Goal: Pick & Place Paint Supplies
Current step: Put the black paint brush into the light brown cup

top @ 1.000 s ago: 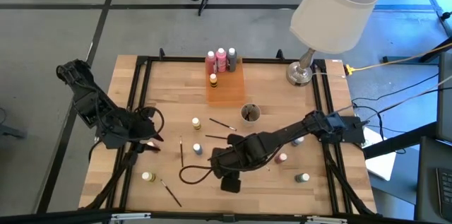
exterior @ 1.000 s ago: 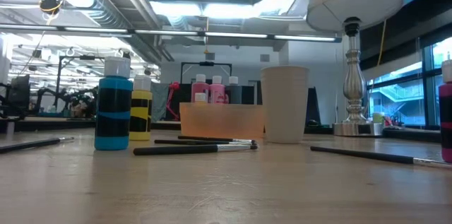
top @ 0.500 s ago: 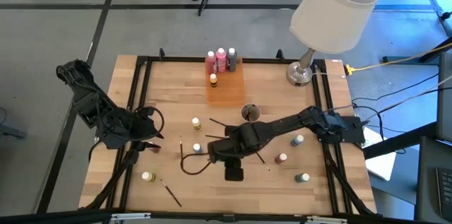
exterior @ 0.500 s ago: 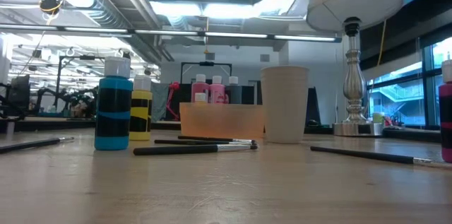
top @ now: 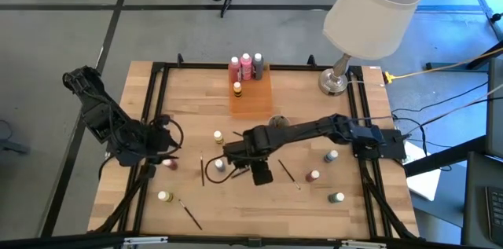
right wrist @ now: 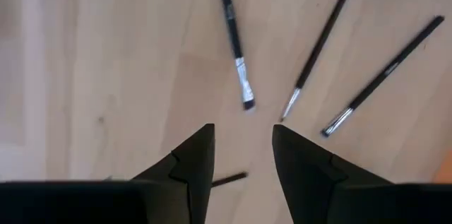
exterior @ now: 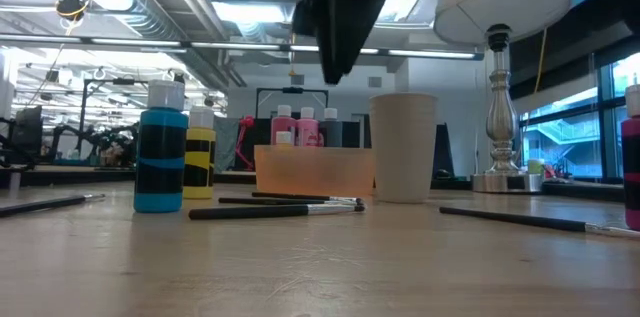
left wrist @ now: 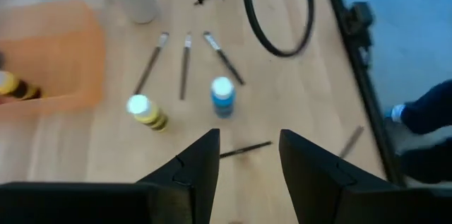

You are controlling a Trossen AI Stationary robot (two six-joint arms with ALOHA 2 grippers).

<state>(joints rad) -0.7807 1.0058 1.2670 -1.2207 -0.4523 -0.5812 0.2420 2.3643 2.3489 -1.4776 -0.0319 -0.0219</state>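
Orange tray: flat, see-through plastic, sitting at the far middle of the wooden table. Along its far edge stand three little bottles with white caps, two pink bottles and a grey bottle. A yellow-and-black striped bottle stands alone nearer the tray's middle.

Grey cup: small, round, plain-walled, just this side of the tray. From overhead the right arm covers only part of it, and nothing sticks out of it, but I can't tell what is in it.

Loose bottles: a blue bottle and a yellow bottle stand upright on the bare wood, both banded in black. More small bottles are scattered on the right side, and one pale yellow bottle is near the front left.

Paintbrushes: thin, straight, dark handles with silvery collars and dark tips. Three lie fanned on the wood right under the right arm, none touching another. One more brush lies near the front left.

Right gripper: reached over mid-table above those brushes, fingers a narrow gap apart, nothing between them.

Left gripper: waiting at the table's left edge, fingers parted and empty.

Lamp: white fabric shade on a shiny metal stem, far right corner.
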